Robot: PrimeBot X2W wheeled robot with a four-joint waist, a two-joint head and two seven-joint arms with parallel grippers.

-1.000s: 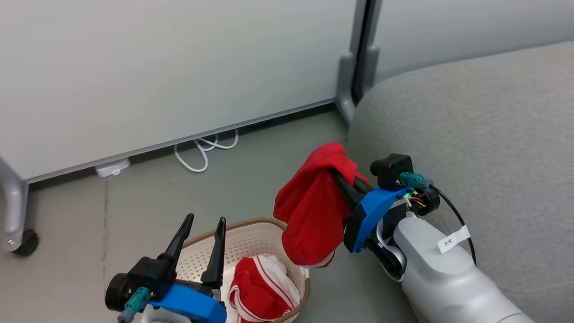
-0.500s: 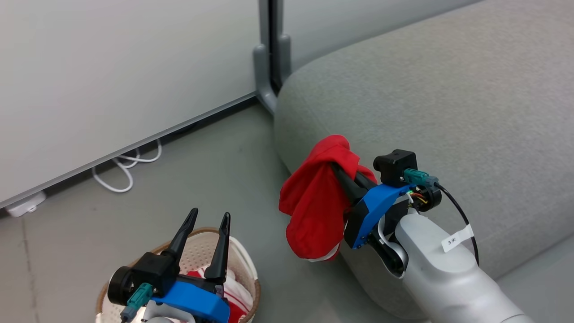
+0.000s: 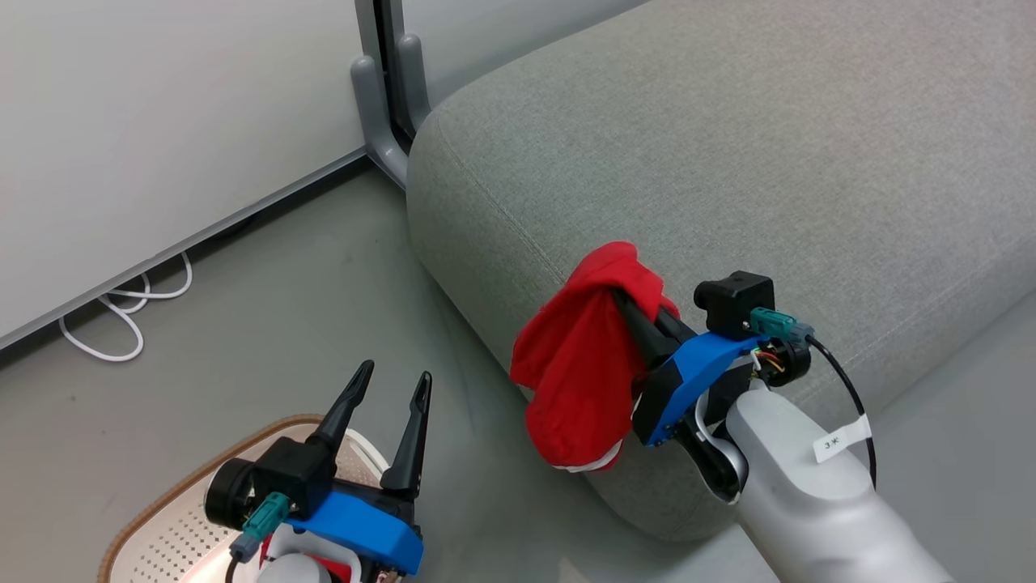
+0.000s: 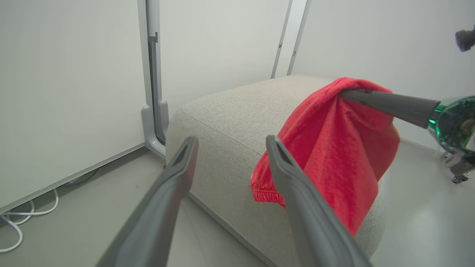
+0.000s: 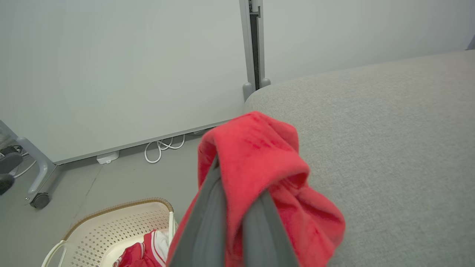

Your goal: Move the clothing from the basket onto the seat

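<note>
**Head view:** The right gripper [image 3: 625, 298] is clamped on the plain red garment [image 3: 579, 380]. The cloth drapes over its fingers and hangs in the air at the rounded front corner of the seat [image 3: 728, 162]. The hem dangles beside the cushion's side, above the floor [image 3: 307, 291]. Beyond the cloth, the seat's broad top lies bare. The left gripper [image 3: 396, 374] hovers with fingers spread and nothing between them, over the rim of the basket [image 3: 162, 530]. The basket stands on the floor well apart from the seat, with a wide strip of floor between them.

**Left wrist view:** The spread fingers frame the seat's corner and its stitched seam. The garment hangs level with the cushion's top edge. I cannot tell whether it touches the cushion.

**Right wrist view:** The two fingers sit close together with the cloth folded over their tips. The seat's top stretches away to the right. At lower left, the striped garment [image 5: 144, 250] lies inside the basket. A white cable [image 5: 159, 148] is coiled at the foot of the partition [image 5: 111, 74].
</note>
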